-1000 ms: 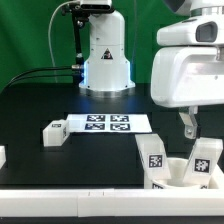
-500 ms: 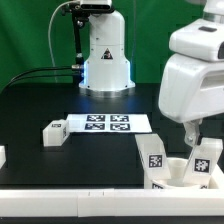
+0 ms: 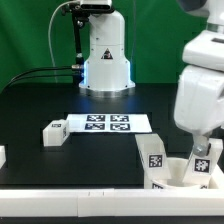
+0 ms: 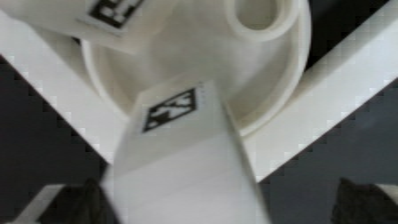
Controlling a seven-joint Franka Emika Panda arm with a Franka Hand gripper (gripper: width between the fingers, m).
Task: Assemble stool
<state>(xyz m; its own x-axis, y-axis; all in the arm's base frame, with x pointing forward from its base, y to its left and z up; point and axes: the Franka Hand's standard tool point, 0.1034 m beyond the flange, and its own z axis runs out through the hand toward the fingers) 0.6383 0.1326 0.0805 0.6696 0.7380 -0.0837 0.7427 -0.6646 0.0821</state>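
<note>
The round white stool seat (image 3: 176,173) lies at the front right of the exterior view, against the border rail. Two white tagged legs stand in it, one on the left (image 3: 155,158) and one on the right (image 3: 206,160). My gripper (image 3: 202,150) hangs just above the right leg. In the wrist view that tagged leg (image 4: 178,130) runs between my fingers over the seat (image 4: 196,60). The gripper (image 4: 217,208) is open, with the dark fingertips (image 4: 68,205) wide apart on either side of the leg. A third loose leg (image 3: 53,132) lies on the table at the left.
The marker board (image 3: 108,123) lies mid-table. The robot base (image 3: 105,55) stands behind it with cables at the left. A white border rail (image 3: 70,206) runs along the front edge. A small white part (image 3: 2,157) shows at the left edge.
The arm has mainly turned the gripper, which still sits over the right leg in the seat. The parts have not moved.
</note>
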